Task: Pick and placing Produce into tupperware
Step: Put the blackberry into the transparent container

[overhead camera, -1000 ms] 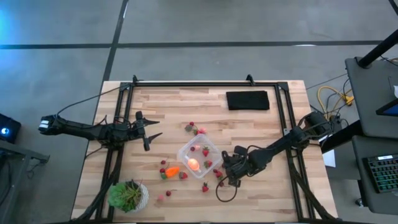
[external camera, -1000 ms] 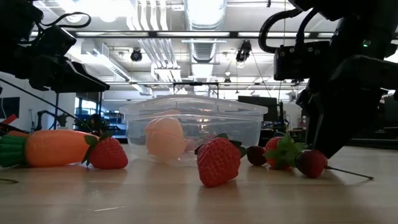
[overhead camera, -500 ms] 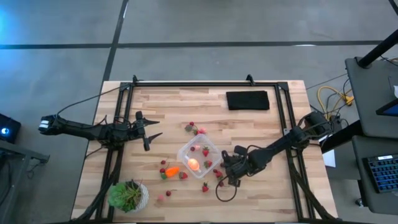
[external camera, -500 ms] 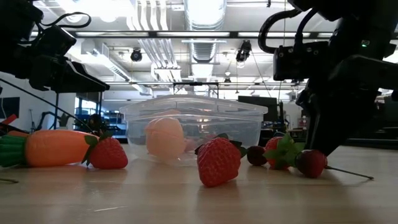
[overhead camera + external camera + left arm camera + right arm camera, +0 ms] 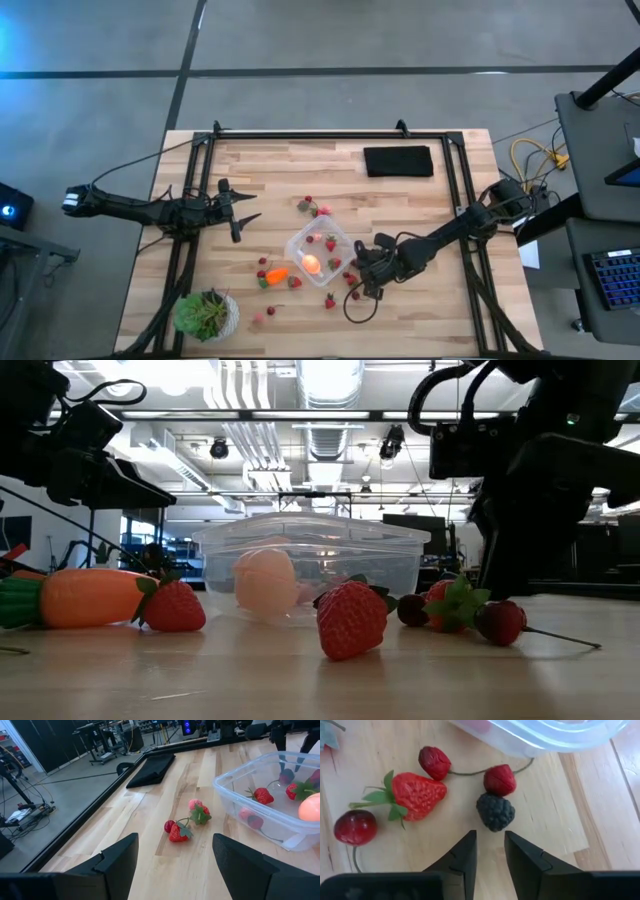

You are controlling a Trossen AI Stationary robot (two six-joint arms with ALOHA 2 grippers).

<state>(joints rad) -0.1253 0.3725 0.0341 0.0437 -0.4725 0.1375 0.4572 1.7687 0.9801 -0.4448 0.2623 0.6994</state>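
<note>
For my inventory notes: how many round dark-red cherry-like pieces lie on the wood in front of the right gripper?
3: one cherry and another near the clear plastic container, the third beyond the red strawberry's leaves. Others may be hidden.

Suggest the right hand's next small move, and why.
Probably open it wider and ease forward. The right hand is partly open with nothing between its fingers, while the blackberry lies on the table just ahead of the tips, untouched, near the tupperware. The left hand waits open, off to the side.
</note>
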